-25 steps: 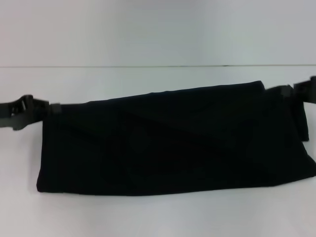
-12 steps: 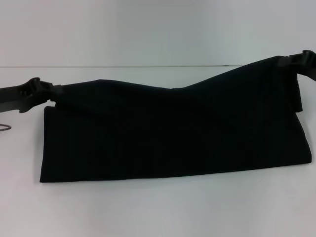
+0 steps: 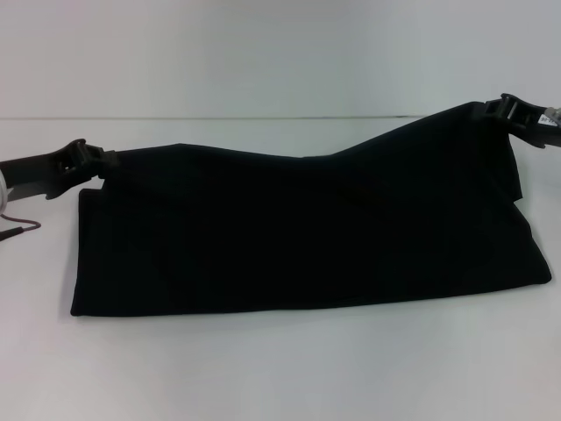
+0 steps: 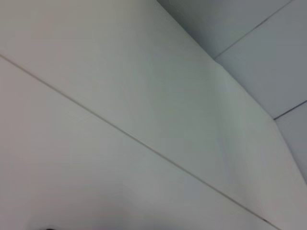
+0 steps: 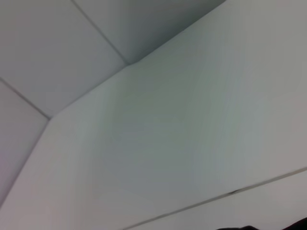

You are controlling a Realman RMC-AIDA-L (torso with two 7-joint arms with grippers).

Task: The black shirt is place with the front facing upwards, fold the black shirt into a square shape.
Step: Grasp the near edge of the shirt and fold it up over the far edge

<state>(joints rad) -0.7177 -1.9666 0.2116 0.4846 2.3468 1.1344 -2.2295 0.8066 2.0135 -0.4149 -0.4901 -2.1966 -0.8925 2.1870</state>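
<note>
The black shirt (image 3: 307,232) is a wide all-black band across the white table in the head view; no print or label shows. My left gripper (image 3: 98,162) is shut on its far left corner and holds it a little above the table. My right gripper (image 3: 493,110) is shut on its far right corner and holds it higher. The far edge sags between the two grippers. The near edge lies on the table. Both wrist views show white table, wall and ceiling.
The white table (image 3: 280,377) has bare surface in front of the shirt and a strip behind it up to the back wall (image 3: 263,53). A thin dark cable (image 3: 17,230) lies at the left edge.
Both grippers have carried the shirt's far corners toward the back wall and moved inward, the right one higher. The far edge has moved back and the cloth now slopes up from the near edge.
</note>
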